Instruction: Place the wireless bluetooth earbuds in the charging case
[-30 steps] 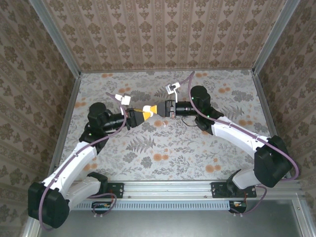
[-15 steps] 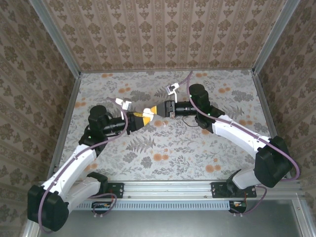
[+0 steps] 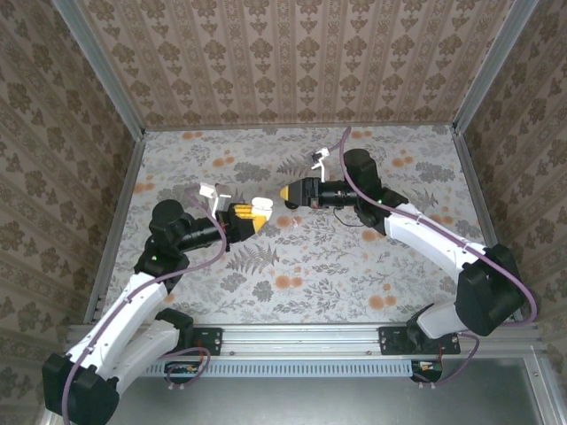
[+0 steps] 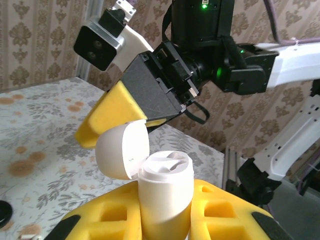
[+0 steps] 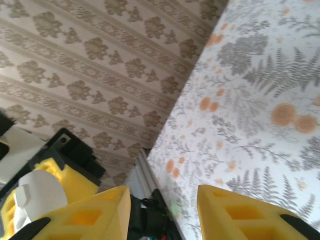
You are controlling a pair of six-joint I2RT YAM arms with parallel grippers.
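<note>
From high above and behind the near edge, we are looking down on the whole table (image 3: 310,266) from far off, its far edge lying at the top. On the left wrist we are sitting close over the left gripper (image 4: 162,202), facing the right gripper (image 4: 112,120) and the right edge. On the right wrist we are looking back across the left edge, tilted, and both wrist views are sharing the white container (image 4: 165,185).

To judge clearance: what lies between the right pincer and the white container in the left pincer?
Nothing: top view shows a bare gap between right pincer and white container.
</note>
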